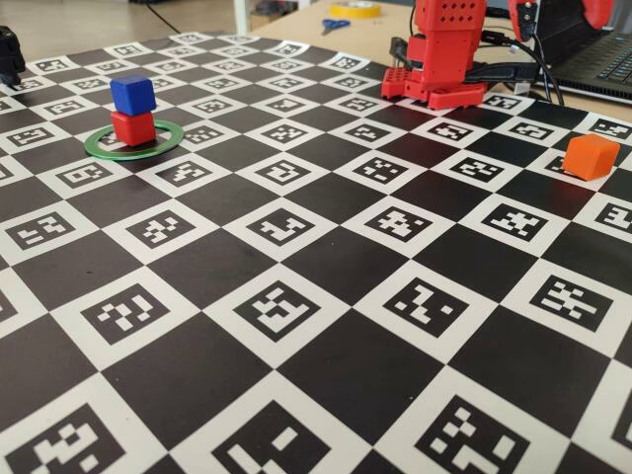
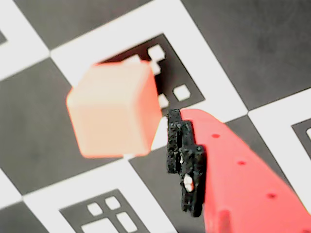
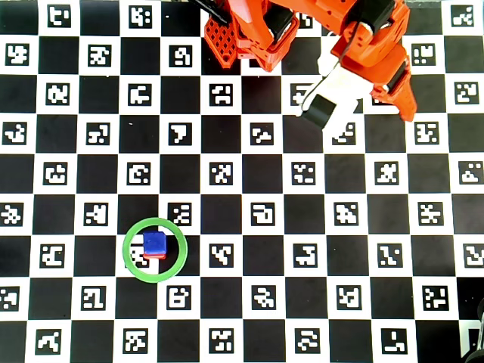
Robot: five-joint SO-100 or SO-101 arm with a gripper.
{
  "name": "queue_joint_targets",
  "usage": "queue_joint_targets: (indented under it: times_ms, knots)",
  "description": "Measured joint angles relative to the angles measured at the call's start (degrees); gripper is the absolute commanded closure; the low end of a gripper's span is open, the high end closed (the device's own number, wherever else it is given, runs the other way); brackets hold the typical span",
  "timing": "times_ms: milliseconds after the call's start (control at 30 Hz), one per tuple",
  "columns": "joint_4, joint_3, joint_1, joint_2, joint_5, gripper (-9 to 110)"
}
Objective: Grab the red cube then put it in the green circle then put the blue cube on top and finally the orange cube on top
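Checkered marker board (image 1: 326, 296); orange cube (image 1: 591, 156) near edge, laptop (image 1: 592, 44) behind.

The red cube (image 1: 133, 128) looks like glossy plastic, with a soft sheen on its rounded edges; the blue cube (image 1: 132, 94) is similar but duller. The orange cube (image 1: 591, 156) has smooth, evenly matt faces. The green circle (image 1: 163, 144) is thin, smooth plastic with a slight shine. The checkered sheet (image 1: 326, 296) covering the tabletop is flat printed material with a faint gloss. In the wrist view, the end effector (image 2: 167, 145) shows smooth red plastic faced with a rough black pad (image 2: 187, 170).
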Motion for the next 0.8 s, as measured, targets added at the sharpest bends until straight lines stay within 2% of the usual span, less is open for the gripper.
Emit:
queue_joint_targets:
  times_ms: [800]
  knots:
    - [-13.4,6.1,-8.9,-17.1,4.0,56]
